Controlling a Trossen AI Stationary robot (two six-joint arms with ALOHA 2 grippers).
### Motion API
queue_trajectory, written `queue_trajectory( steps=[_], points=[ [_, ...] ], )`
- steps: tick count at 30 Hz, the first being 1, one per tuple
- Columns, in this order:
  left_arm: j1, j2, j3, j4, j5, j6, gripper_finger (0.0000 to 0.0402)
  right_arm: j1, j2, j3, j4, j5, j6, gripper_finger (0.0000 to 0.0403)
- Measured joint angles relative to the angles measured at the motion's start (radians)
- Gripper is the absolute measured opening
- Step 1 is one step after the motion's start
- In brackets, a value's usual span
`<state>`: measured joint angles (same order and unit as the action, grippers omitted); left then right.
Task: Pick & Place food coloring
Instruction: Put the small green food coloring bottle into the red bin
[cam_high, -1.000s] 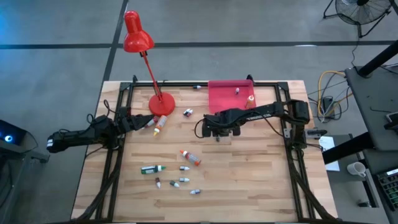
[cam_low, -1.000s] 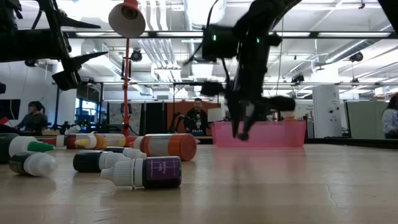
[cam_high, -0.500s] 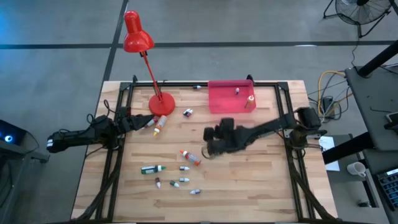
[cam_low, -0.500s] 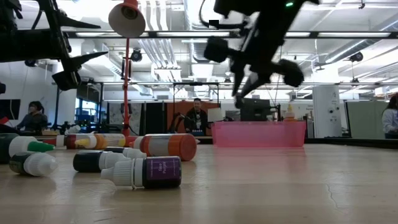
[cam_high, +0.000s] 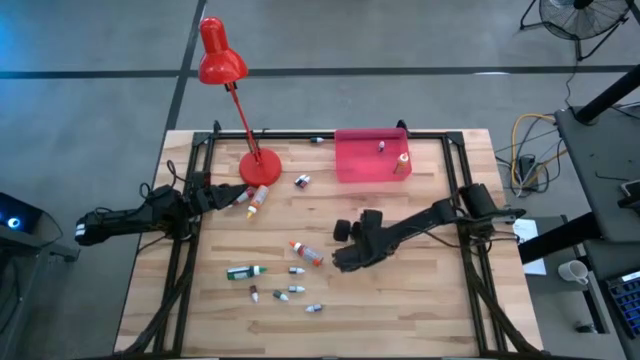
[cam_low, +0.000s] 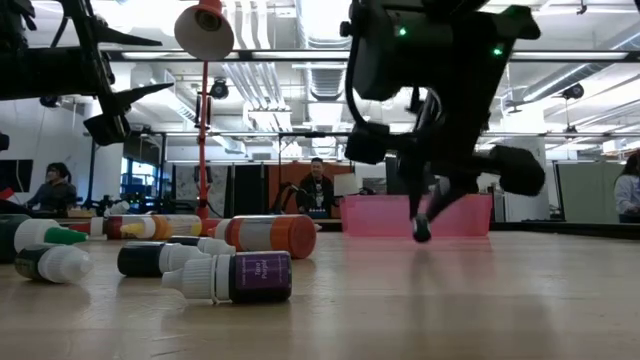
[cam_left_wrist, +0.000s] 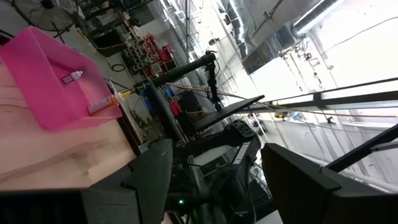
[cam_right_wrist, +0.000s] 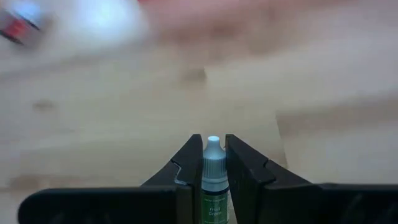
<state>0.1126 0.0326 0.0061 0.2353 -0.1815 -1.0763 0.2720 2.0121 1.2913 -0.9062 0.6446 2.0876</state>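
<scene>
Both arms were dark, near black, built of tubular links with bulky rounded joint housings; the right arm (cam_high: 420, 220) showed small green indicator lights on its upper housing in the low view. The left arm (cam_high: 140, 213) ended in a paler link near its base; the right gripper (cam_right_wrist: 214, 163) had two flat, dark, wedge-shaped fingers with stepped inner faces.

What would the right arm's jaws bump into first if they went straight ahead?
Probably the bare wooden table top. The right gripper, jaws shut on a small green-labelled bottle, faces plain wood in its wrist view, though the depth is unclear.
</scene>
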Motion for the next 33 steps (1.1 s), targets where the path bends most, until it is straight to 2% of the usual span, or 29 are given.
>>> queue_trajectory(
  steps=[7, 23, 28, 33],
  points=[
    [0.000, 0.000, 0.000, 0.000, 0.000, 0.000, 0.0220, -0.065, -0.051, -0.002, 0.040, -0.287, -0.122, 0.0053],
    [0.000, 0.000, 0.000, -0.001, 0.000, 0.000, 0.0220, -0.367, -0.064, -0.009, 0.079, -0.804, -0.690, 0.0167],
    [0.000, 0.000, 0.000, -0.001, 0.000, 0.000, 0.0220, -0.442, -0.064, -0.036, 0.080, -0.953, -0.749, 0.0180],
    [0.000, 0.000, 0.000, -0.001, 0.000, 0.000, 0.0220, -0.454, -0.065, -0.068, 0.082, -1.055, -0.779, 0.0173]
  ],
)
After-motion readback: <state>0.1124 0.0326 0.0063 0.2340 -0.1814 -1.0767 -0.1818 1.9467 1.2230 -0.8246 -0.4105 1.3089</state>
